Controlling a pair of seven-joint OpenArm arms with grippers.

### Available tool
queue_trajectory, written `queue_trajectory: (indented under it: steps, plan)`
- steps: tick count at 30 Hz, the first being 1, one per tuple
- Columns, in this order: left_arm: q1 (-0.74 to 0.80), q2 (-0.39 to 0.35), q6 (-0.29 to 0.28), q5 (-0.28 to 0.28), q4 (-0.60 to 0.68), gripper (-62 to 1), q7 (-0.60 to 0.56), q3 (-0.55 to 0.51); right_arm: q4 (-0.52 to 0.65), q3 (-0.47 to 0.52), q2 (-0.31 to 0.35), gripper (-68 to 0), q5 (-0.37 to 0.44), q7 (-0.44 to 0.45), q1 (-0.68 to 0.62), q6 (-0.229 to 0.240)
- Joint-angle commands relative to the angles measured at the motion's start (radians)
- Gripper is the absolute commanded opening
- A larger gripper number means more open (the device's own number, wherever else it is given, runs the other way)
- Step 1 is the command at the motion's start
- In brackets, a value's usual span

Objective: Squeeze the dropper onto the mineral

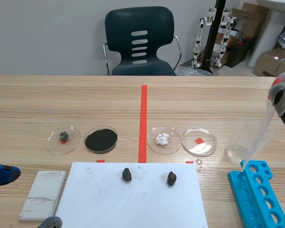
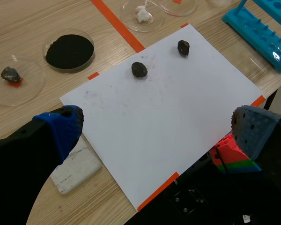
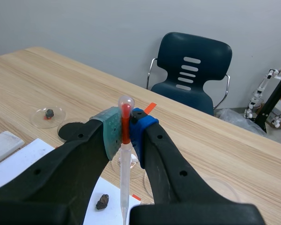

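Two dark mineral lumps (image 1: 127, 175) (image 1: 171, 178) lie on a white paper sheet (image 1: 133, 204); the left wrist view shows both minerals (image 2: 139, 69) (image 2: 183, 47) ahead of my left gripper. My right gripper (image 1: 278, 97) (image 3: 125, 132) is shut on a clear plastic dropper (image 1: 259, 130) (image 3: 124, 183) just below its red-tinted bulb. The dropper hangs tip down and tilted, its tip just above the blue rack (image 1: 259, 194), far right of the minerals. My left gripper (image 1: 26, 198) (image 2: 157, 129) is open and empty, well above the table near the paper's left edge.
Behind the paper stand petri dishes: one with a small rock (image 1: 64, 137), one with black powder (image 1: 101, 139), one with white lumps (image 1: 163, 139), one empty (image 1: 198, 141). A clear beaker (image 1: 242, 142) stands by the rack. A white block (image 1: 42, 194) lies left of the paper.
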Motion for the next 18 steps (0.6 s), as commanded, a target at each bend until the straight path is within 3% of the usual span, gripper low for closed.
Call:
queue_trajectory:
  steps: [1,18]
  plan:
    - [-0.003,0.007,0.002,-0.011,0.014,1.4,-0.011,-0.003,0.011,0.003,0.008,-62.6,0.011,0.015,0.009,-0.007]
    - [-0.003,0.007,0.002,-0.011,0.014,1.4,-0.011,-0.003,0.010,0.003,0.008,-62.7,0.011,0.006,0.034,-0.007]
